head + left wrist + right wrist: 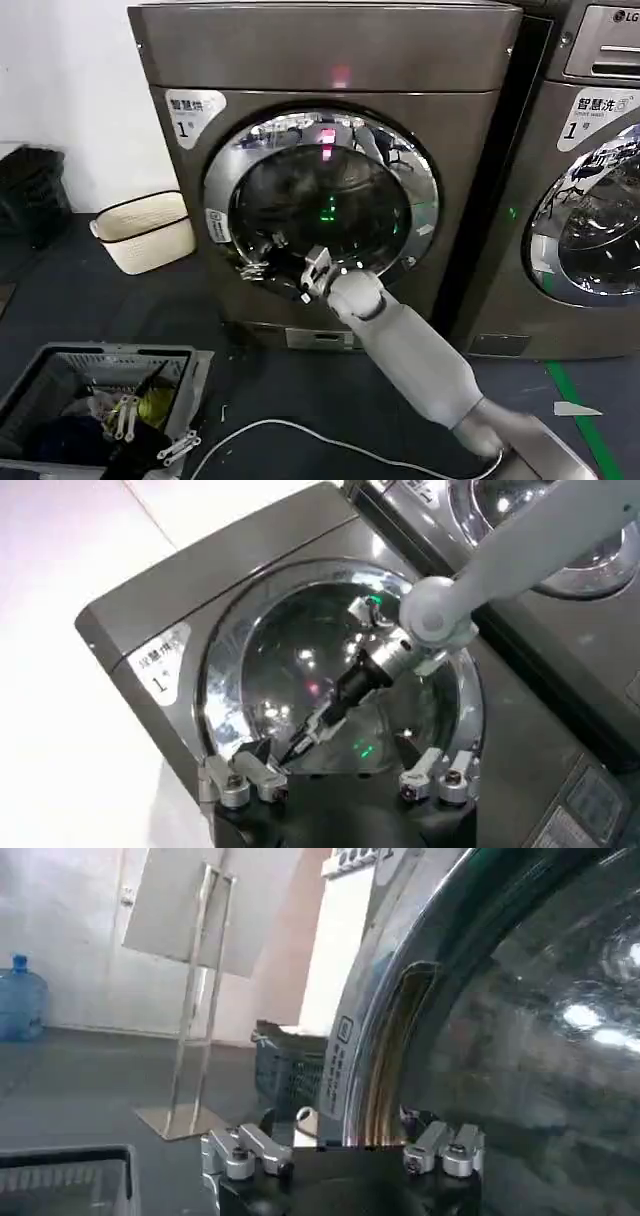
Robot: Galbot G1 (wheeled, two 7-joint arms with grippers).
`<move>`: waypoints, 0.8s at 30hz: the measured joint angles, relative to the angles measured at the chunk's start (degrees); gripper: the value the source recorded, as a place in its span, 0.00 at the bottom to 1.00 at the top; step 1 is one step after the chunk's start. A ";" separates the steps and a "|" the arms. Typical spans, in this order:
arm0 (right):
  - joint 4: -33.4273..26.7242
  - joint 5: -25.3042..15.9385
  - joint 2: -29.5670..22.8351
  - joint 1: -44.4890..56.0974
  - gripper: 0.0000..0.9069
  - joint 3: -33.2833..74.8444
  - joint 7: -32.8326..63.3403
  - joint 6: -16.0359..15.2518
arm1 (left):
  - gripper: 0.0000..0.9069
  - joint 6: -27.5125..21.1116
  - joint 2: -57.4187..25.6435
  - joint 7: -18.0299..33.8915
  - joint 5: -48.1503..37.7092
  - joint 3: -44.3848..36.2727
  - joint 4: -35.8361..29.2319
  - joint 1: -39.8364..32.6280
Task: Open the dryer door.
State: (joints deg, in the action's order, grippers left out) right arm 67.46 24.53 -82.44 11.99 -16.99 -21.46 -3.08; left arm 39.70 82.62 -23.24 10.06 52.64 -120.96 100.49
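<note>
So the dryer door (320, 205) is shut, sitting flush in the front of the machine on the left, the one with the "1" sticker; the LG machine (590, 180) is right beside it. The right end effector (314, 272) is reaching in at the lower part of the chrome rim, fingers spread, close to the glass but not gripping anything as far as I can tell. In the right wrist view you can see a recessed slot in the rim (400, 1048) just past the fingers, which I'd guess is the pull handle. The left end effector (335, 780) hangs back in front of the door, fingers also spread, holding nothing.

Looks like the approach step to me. Next move probably calls for hooking a finger into that recess and pulling outward along the hinge arc. A laundry basket (60, 400) sits on the floor nearby.
</note>
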 joint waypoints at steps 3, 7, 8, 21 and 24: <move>-1.33 -0.36 -0.78 -0.68 1.00 -0.05 -0.37 0.29 | 1.00 0.06 -0.01 0.01 -0.01 0.03 0.00 0.07; -2.87 -0.46 -1.74 -1.48 1.00 -0.62 -1.22 0.66 | 1.00 0.13 -0.01 0.03 -0.02 0.06 -0.04 0.11; -3.18 -0.47 -1.95 -1.74 1.00 -0.92 -1.66 0.74 | 1.00 0.13 -0.01 0.03 -0.02 0.06 -0.04 0.11; -6.82 -0.38 -4.46 -4.46 1.00 -3.63 -6.92 2.52 | 1.00 0.23 0.40 0.04 -0.21 -0.20 -0.45 0.34; -6.94 -0.37 -4.49 -4.53 1.00 -4.04 -8.69 3.17 | 1.00 0.40 0.50 0.06 -0.19 -0.22 -0.53 0.50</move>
State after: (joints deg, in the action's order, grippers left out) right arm 60.52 24.16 -86.93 7.46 -21.03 -30.15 0.09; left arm 40.10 83.11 -23.18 9.87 52.43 -121.50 100.98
